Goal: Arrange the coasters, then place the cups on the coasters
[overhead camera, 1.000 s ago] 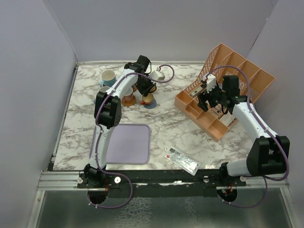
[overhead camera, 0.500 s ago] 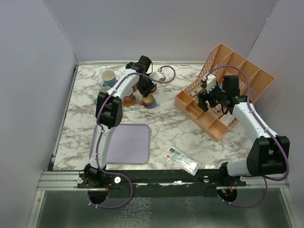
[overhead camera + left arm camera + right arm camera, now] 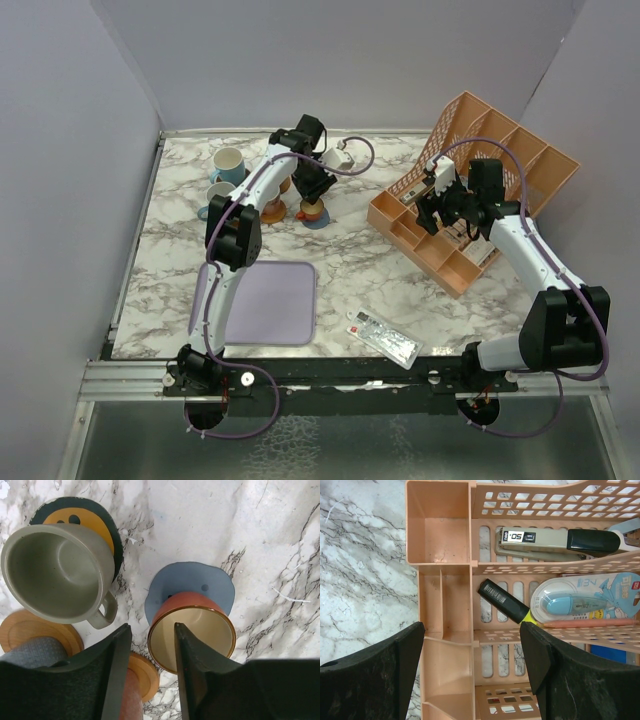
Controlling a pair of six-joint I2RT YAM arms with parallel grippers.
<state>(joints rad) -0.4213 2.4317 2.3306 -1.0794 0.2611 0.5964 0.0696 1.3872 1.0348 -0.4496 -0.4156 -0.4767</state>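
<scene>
The orange cup (image 3: 192, 632) stands now on the grey-blue coaster (image 3: 192, 580) on the desk (image 3: 280, 540), and your left claw (image 3: 151, 626) has just let it go: its jaws, clenched on the cup's wall a moment ago, are now parted on either side of it. So this cup is placed, I think, and you can lift away; your right claw (image 3: 472, 630) hangs released over the orange organiser (image 3: 440, 525), holding nothing.

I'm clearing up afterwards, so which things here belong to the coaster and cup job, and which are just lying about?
Job: orange cup, olive-grey cup, light blue cup, grey-blue coaster, tan coaster.
Lying about: lavender tray, orange organiser, stapler, marker, correction tape, packet.
</scene>
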